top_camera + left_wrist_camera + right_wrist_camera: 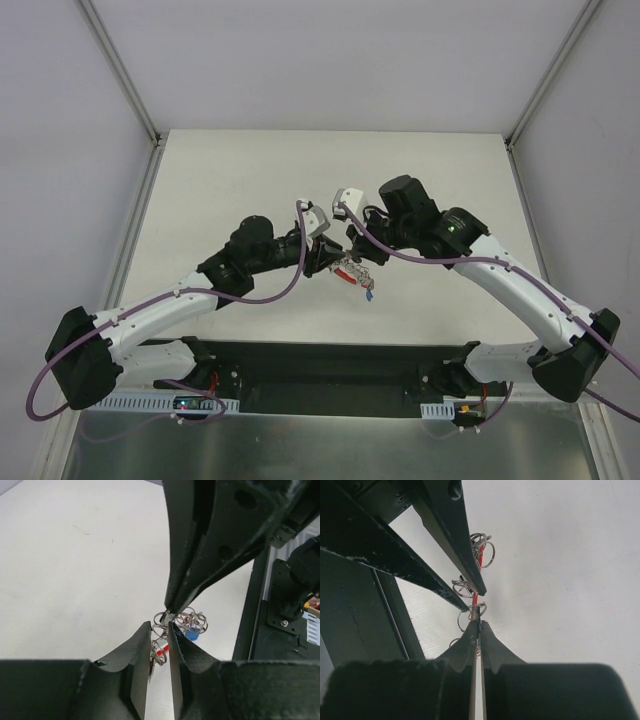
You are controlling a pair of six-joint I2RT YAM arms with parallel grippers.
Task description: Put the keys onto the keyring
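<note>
Keyring pinched by one gripper only: right gripper clamped tight on it, left gripper narrow around red tag; blue key seen from left wrist, not right

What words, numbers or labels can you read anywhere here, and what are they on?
No text can be read.
White label at the right edge of the left wrist view: print too blurred to read.
Keyring: no lettering visible on its tags.

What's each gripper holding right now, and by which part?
Only the right gripper holds the keyring: it pinches one silvery ring at its fingertips; left gripper holds nothing yet, still part open by the bunch.
</note>
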